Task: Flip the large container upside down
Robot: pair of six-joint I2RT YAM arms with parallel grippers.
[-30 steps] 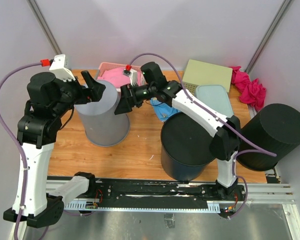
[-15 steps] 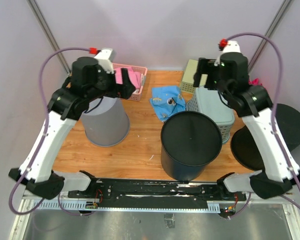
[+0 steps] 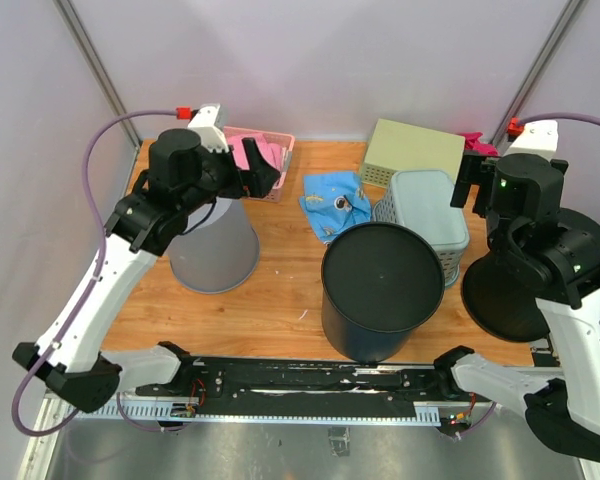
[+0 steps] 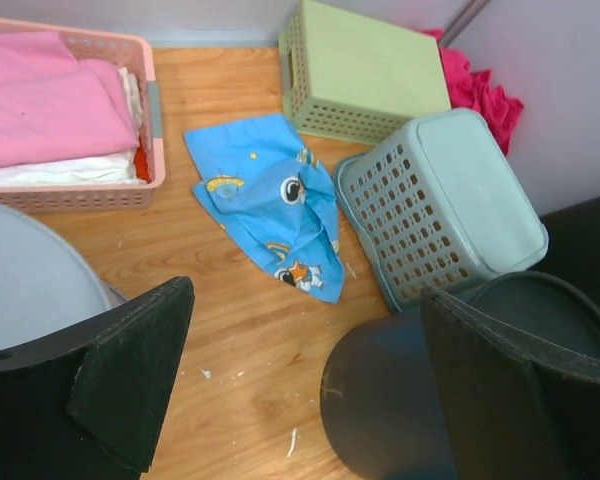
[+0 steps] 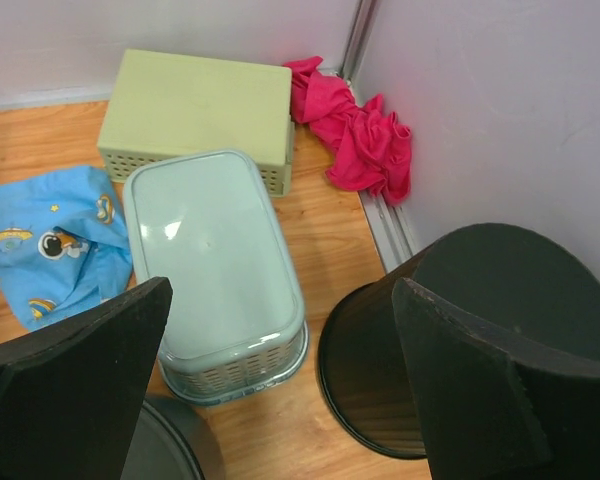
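Note:
A grey container (image 3: 215, 255) stands bottom up at the left of the table, its top partly hidden by my left arm; it shows at the left edge of the left wrist view (image 4: 30, 290). A black container (image 3: 380, 285) stands upright in the middle. Another black container (image 3: 515, 285) stands bottom up at the right. My left gripper (image 3: 263, 176) is open and empty, raised above the grey container near the pink basket (image 4: 310, 400). My right gripper (image 3: 471, 185) is open and empty, raised over the right side (image 5: 280, 400).
A pink basket (image 3: 280, 142) with folded cloth stands at the back left. A blue printed cloth (image 3: 330, 200) lies at the back middle. An upturned green basket (image 3: 415, 148) and a teal basket (image 3: 430, 205) stand at the back right. A red cloth (image 5: 355, 130) lies in the corner.
Both grippers were against the grey container's top a second ago. They have moved away; the right arm has swung far to the right. The grey container stays bottom up.

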